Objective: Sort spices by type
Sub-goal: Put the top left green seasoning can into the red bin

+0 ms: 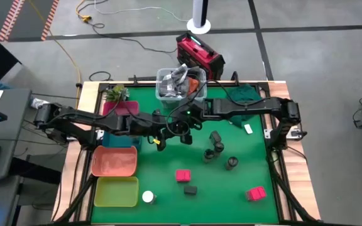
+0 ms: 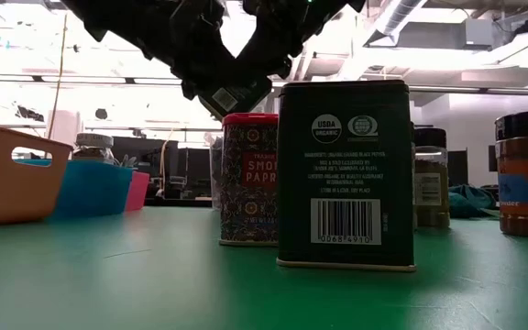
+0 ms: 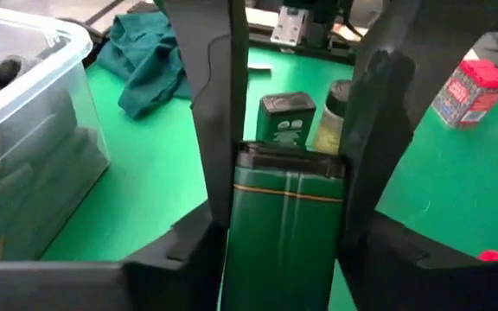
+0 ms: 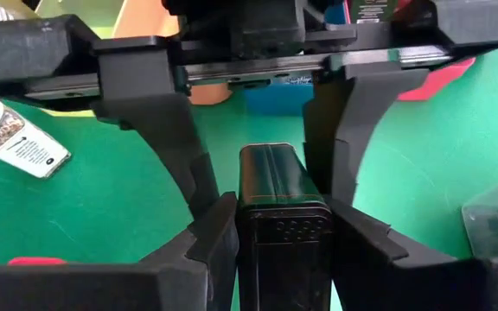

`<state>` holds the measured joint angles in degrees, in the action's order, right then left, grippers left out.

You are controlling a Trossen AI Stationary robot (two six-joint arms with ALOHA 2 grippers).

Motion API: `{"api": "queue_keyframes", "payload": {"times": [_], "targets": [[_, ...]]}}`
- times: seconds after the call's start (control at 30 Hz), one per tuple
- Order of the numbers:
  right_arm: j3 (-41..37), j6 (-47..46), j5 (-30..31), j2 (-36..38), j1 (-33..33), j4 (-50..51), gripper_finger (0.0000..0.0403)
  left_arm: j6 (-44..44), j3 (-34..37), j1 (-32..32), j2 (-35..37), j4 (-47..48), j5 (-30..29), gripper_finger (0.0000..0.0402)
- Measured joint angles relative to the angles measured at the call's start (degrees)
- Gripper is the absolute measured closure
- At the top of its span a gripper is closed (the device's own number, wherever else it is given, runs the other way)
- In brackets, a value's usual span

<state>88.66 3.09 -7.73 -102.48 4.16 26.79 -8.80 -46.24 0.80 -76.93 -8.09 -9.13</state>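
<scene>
left wrist view shows the left gripper [image 3: 288,164] clamped on one end of a black rectangular box [image 3: 285,225], whose other end sits squeezed between the fingers of the right gripper [image 4: 271,216] facing it.

A dark green-black rectangular box [image 3: 284,225] sits clamped between both tools' fingers, left tool [image 3: 285,186] and right tool [image 4: 271,212], end to end. Beyond the tools stand another black box [image 3: 285,118], dark round jars [image 1: 217,147] and pink-red boxes [image 1: 183,176].
</scene>
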Motion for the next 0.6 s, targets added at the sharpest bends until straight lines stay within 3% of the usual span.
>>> {"api": "queue_keyframes", "payload": {"times": [0.2,0.6], "targets": [[0.0,0.0,-0.2,-0.1,0.1,-0.1,0.0229,-0.3,-0.1,-0.3,0.6,3.4,0.3,0.0267],[0.0,-0.1,-0.2,-0.1,0.4,-0.9,0.0219,-0.8,0.0,-0.8,1.7,4.9,-0.1,0.0263]]}}
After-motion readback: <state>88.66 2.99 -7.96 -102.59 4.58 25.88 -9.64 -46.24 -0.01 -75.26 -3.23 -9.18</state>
